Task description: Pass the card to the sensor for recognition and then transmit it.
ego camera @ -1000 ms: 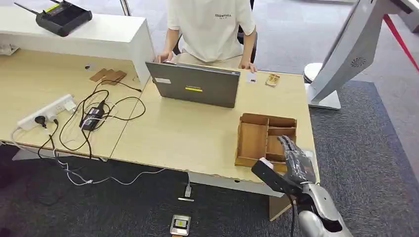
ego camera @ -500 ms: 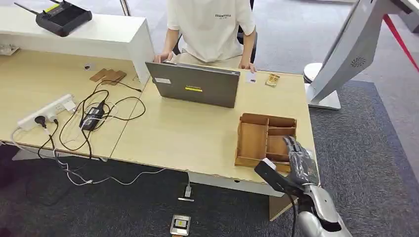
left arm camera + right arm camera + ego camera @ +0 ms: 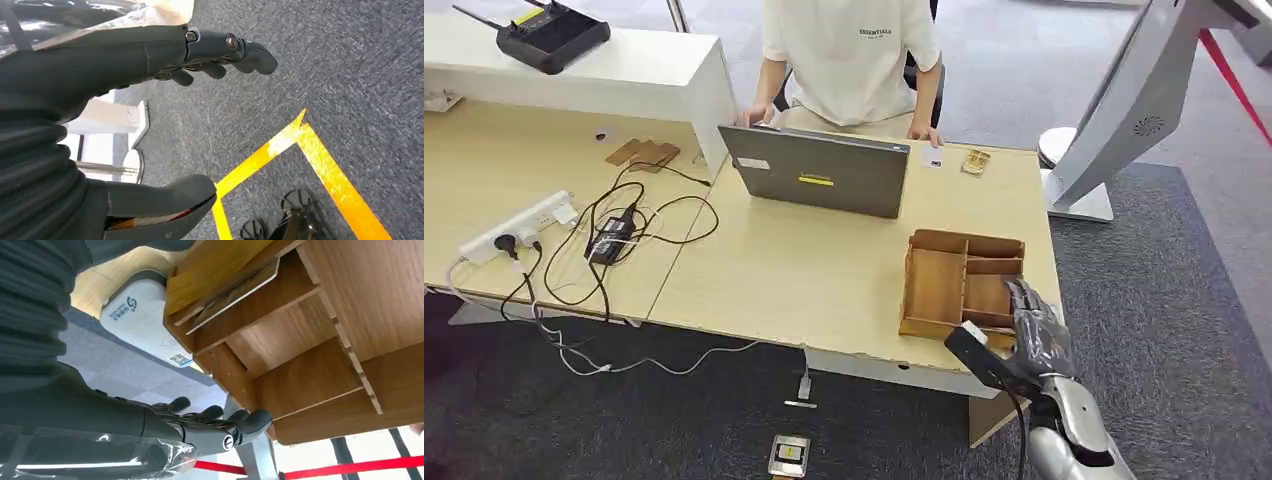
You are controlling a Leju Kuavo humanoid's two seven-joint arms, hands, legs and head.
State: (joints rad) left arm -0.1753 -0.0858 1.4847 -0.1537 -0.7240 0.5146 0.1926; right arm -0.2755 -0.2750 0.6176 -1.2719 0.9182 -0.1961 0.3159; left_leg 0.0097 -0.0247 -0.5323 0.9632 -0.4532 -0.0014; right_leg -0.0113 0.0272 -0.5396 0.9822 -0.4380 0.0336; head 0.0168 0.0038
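A wooden divided box [image 3: 963,281] stands near the table's front right corner. My right hand [image 3: 1031,342] hovers at the box's near right corner, fingers spread, thumb stretched out left, holding nothing. Up close, the right hand [image 3: 130,427] lies beside the box [image 3: 350,300], whose compartment holds flat tan cards [image 3: 235,287]. A white sensor unit [image 3: 135,315] with a printed logo and code sits against the box; a white sliver of the sensor [image 3: 972,329] peeks to the right of my fingers. My left hand [image 3: 100,55] hangs over the floor, fingers apart and empty.
A person in a white shirt [image 3: 852,55] sits behind a grey laptop [image 3: 816,170] on the far side. A small white card [image 3: 932,157] and a wooden piece [image 3: 975,160] lie by the person's hand. A power strip [image 3: 516,226] and cables [image 3: 614,235] cover the left table.
My right hand has drifted slightly right and back toward me, away from the box's compartments. Nothing else has moved.
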